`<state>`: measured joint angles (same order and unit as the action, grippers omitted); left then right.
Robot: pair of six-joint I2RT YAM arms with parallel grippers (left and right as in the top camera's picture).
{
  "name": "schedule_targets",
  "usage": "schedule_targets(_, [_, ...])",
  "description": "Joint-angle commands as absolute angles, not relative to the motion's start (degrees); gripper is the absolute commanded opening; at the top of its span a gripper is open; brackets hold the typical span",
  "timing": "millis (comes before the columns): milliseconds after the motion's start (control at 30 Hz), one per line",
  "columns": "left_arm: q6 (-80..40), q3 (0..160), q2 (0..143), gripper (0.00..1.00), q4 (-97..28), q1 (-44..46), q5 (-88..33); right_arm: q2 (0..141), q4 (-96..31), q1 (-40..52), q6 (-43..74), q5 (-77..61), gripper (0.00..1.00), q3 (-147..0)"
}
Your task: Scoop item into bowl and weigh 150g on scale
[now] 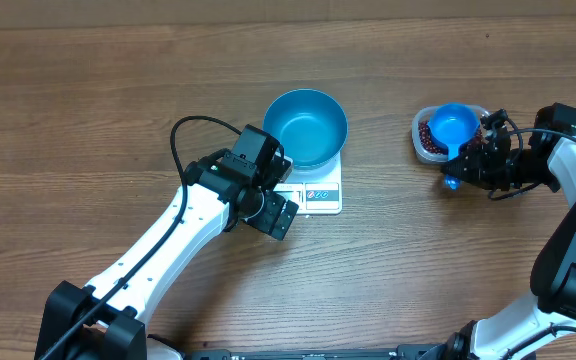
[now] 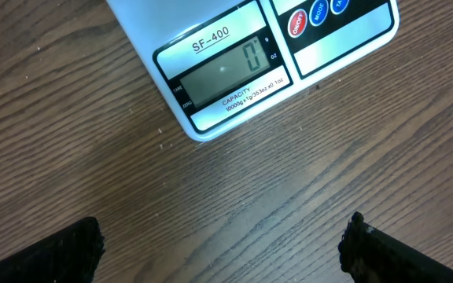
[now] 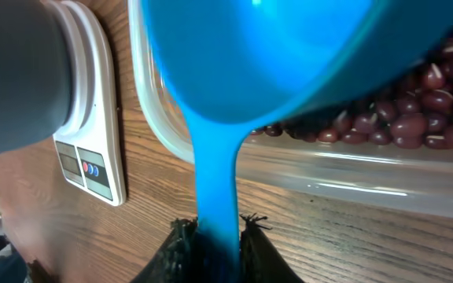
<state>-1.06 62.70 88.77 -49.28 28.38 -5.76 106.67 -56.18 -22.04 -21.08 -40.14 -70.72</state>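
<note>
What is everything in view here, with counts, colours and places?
bowl: one, bright blue, empty, standing on the scale
scale: one, white, mid-table, display reading 0
tub: one, clear plastic, right of the scale
beans: many, dark red-brown, inside the tub
scoop: one, blue, over the tub
table: one, brown wood, under everything
left gripper: one, black, open, by the scale's front-left corner
right gripper: one, black, shut on the scoop's handle

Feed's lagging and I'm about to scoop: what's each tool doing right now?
Left tool: open, holding nothing.
Right tool: closed on the handle of the blue scoop, above the beans.
</note>
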Motion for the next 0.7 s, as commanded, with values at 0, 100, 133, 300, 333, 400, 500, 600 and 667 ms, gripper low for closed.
schedule_targets(0, [0.03, 62.89, 87.72, 1.0, -49.21, 28.14, -5.56, 106.52, -55.68, -21.98, -21.47, -41.3, 0.14, -70.48])
schedule_targets(100, [0.03, 62.89, 87.72, 1.0, -49.21, 28.14, -5.54, 106.52, -55.29, -21.98, -21.23, -41.28, 0.13, -70.59])
schedule_targets(133, [0.03, 62.89, 87.72, 0.99, -49.21, 28.14, -5.54, 106.52, -55.13, -21.98, -21.15, -41.3, 0.12, -70.59])
schedule_targets(300, [0.03, 62.89, 87.72, 1.0, -49.19, 28.14, -5.54, 106.52, -55.05, -21.98, -21.04, -41.3, 0.06, -70.61])
schedule_targets(333, [0.03, 62.89, 87.72, 1.0, -49.21, 28.14, -5.56, 106.52, -55.05, -21.98, -21.04, -41.28, 0.04, -70.61])
schedule_targets(400, [0.03, 62.89, 87.72, 0.99, -49.19, 28.14, -5.54, 106.52, -55.02, -21.98, -20.49, -41.28, 0.04, -70.76])
schedule_targets(500, [0.03, 62.89, 87.72, 0.99, -49.21, 28.14, -5.56, 106.5, -55.81, -21.98, -19.53, -41.23, 0.04, -72.1])
schedule_targets(600, [0.03, 62.89, 87.72, 1.0, -49.21, 28.14, -5.54, 106.5, -58.11, -21.98, -19.55, -41.23, 0.04, -74.5])
schedule_targets(667, [0.03, 62.89, 87.72, 0.99, -49.19, 28.14, -5.54, 106.5, -59.7, -21.87, -19.55, -41.25, 0.04, -76.44])
